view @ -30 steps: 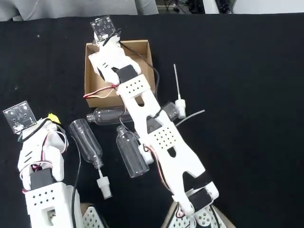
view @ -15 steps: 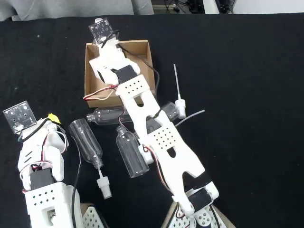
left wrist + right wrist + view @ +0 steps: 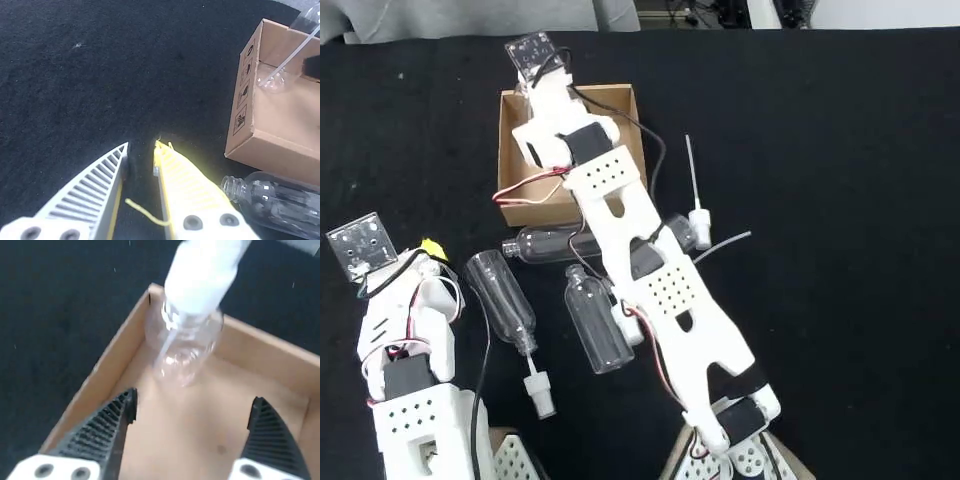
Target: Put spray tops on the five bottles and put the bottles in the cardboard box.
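One bottle (image 3: 185, 342), fitted with a spray top (image 3: 202, 270), was seen inside the cardboard box (image 3: 102, 372), set at eleven o'clock on the table (image 3: 840, 150). The right gripper (image 3: 192, 402) was held above it, jaws spread wide and empty. The left gripper (image 3: 141, 147), at eight o'clock, was parted narrowly and empty. Near centre, uncapped bottles (image 3: 595, 325) and a loose top (image 3: 699, 218) were lying; most of the task was judged undone.

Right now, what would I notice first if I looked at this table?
The long white right arm stretches across the black table, its open gripper over the cardboard box. Inside the box sits a clear bottle with a white spray top. Other bottles lie on their sides beside the box.
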Tool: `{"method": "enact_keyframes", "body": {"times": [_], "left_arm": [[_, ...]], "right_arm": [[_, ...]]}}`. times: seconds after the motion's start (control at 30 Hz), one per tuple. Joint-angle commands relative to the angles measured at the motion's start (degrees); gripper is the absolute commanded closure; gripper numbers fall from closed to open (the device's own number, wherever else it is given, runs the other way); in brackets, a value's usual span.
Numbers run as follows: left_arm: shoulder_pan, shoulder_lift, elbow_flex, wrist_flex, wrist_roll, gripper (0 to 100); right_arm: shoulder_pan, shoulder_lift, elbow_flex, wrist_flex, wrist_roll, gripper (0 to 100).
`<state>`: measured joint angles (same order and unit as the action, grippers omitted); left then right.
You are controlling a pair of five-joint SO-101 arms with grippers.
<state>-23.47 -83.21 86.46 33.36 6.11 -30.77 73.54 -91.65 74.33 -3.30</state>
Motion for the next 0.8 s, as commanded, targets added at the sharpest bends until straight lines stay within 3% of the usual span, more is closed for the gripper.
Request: {"method": "enact_keyframes", "body": {"times": [0.0,0.5,0.77], "left_arm": [[-0.3,-0.7,-0.4,-0.3,-0.5,92],[-0.4,-0.7,-0.3,-0.2,-0.6,92],[-0.4,-0.7,-0.3,-0.2,-0.6,92]], "right_arm": [[-0.8,-8.6,-4.3,3.8,0.0,68.0],[-0.9,-20.0,-4.1,25.0,0.1,68.0],[-0.8,-20.9,-4.1,26.9,8.3,68.0]]}}
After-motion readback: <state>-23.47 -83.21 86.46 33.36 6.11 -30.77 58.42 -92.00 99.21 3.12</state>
